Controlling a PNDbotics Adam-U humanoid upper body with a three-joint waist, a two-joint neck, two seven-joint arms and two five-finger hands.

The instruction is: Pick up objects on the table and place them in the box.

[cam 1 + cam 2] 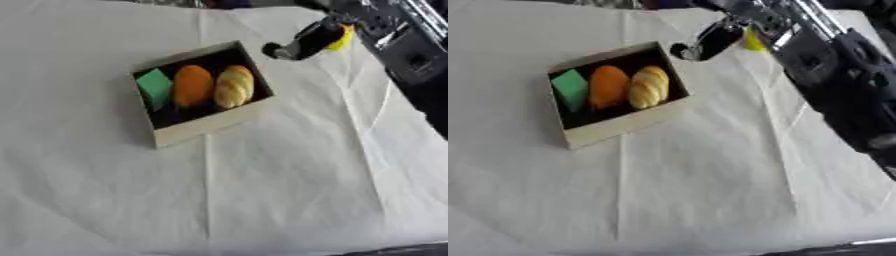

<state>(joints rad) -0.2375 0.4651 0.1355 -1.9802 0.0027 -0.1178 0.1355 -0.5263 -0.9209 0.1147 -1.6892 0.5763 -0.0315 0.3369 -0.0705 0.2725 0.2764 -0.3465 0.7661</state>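
A shallow cardboard box (213, 125) with a dark inside sits on the white cloth left of centre. It holds a green block (155, 87), an orange oval thing (192, 85) and a ridged bread roll (234, 86), side by side. My right arm (833, 75) comes in from the upper right. Its hand (302, 44) hovers just beyond the box's far right corner. A small yellow thing (342, 39) shows right behind the hand, mostly hidden by it. I cannot tell if the hand holds it. My left hand is out of sight.
A white creased cloth (262, 190) covers the whole table, with open cloth in front of and to the left of the box. A dark edge (402, 249) runs along the bottom right corner.
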